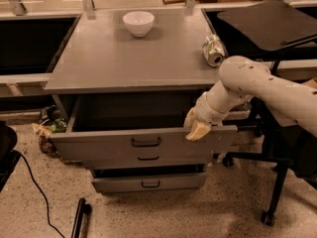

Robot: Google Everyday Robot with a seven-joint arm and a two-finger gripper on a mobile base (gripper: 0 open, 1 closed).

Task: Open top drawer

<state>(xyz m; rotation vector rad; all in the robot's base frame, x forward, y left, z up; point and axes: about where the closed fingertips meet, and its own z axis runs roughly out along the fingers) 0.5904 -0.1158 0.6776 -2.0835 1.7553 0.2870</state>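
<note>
Your gripper [197, 128] sits on the upper edge of the top drawer [99, 146] front, near its right end, and you cannot tell whether it is clenched or released there. That drawer stands open, its black loop handle [145, 142] lower left of the gripper and the two shorter drawers [148, 182] below it. A can [214, 51] lies on the cabinet top [129, 63] above the gripper, and a white bowl [138, 23] sits far up-left.

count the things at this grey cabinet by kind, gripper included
grey drawers: 3, tall top drawer pulled out, middle drawer, bottom drawer
white round bowl: 1
metal can on its side: 1
cream gripper at top drawer's right upper edge: 1
total: 6
</note>
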